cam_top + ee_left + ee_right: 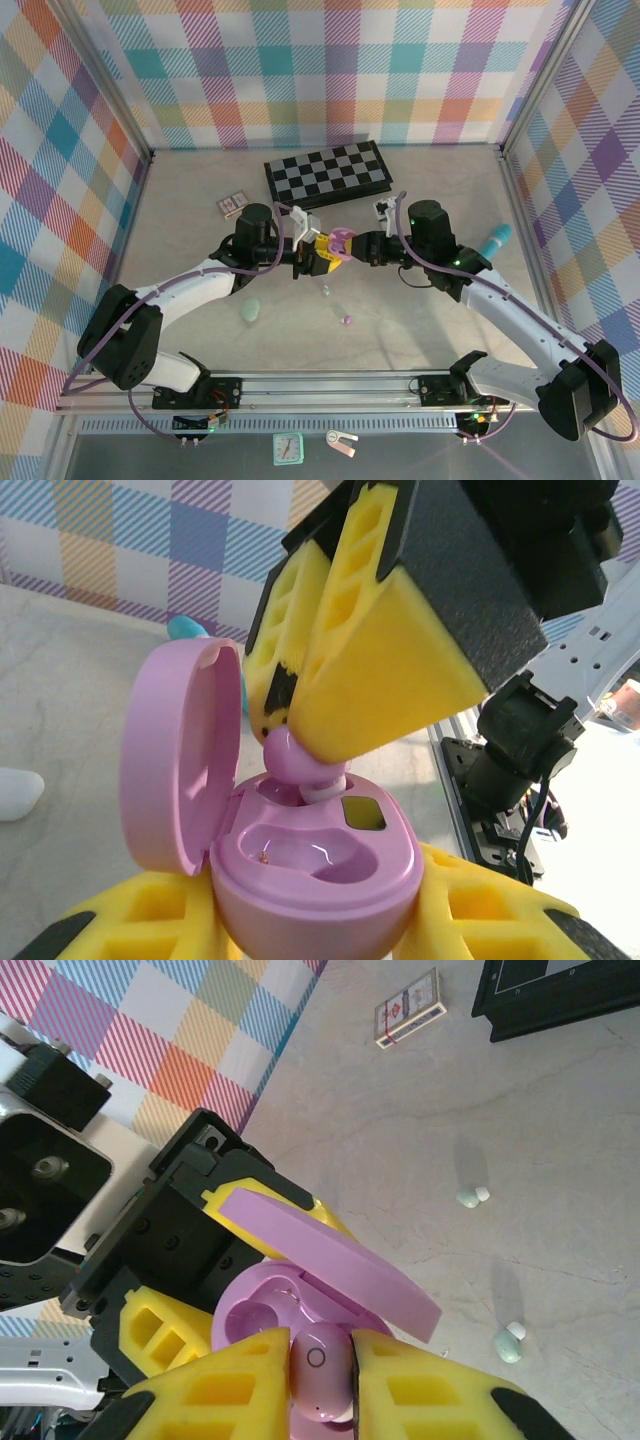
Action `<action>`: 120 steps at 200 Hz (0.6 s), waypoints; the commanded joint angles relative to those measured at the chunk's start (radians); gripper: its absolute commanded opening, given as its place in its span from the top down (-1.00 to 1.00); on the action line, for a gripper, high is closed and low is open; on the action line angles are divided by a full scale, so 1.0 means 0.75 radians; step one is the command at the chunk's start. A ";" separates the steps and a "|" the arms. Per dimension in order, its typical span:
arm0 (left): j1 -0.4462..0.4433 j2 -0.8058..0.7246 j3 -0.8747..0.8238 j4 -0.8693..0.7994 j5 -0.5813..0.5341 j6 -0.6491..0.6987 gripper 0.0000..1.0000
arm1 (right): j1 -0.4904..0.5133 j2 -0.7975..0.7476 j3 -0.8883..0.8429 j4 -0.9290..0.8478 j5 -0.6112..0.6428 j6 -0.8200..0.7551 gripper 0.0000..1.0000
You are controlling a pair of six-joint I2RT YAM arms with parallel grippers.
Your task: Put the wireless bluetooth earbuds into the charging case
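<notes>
The raised lid (175, 760) walls one side of the charging case (330, 890); the chessboard (327, 173) lies well behind it.

No text is legible; the small box (408, 1009) beside the chessboard (560, 990) bears print too tiny to read.

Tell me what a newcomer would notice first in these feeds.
Mid-table, the left gripper holds an open lilac charging case aloft. The right gripper pinches a lilac earbud with its tip at the case's socket. Two mint green earbuds lie loose on the table below.
</notes>
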 commanded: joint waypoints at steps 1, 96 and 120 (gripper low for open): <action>0.015 -0.033 -0.010 0.075 0.051 -0.010 0.58 | 0.008 -0.002 0.007 -0.007 0.030 -0.048 0.60; 0.029 -0.032 -0.023 0.141 0.031 -0.047 0.58 | 0.011 -0.057 -0.015 -0.015 0.065 -0.042 0.23; 0.035 -0.041 -0.038 0.153 0.008 -0.051 0.59 | 0.010 -0.115 -0.044 0.000 0.081 -0.051 0.03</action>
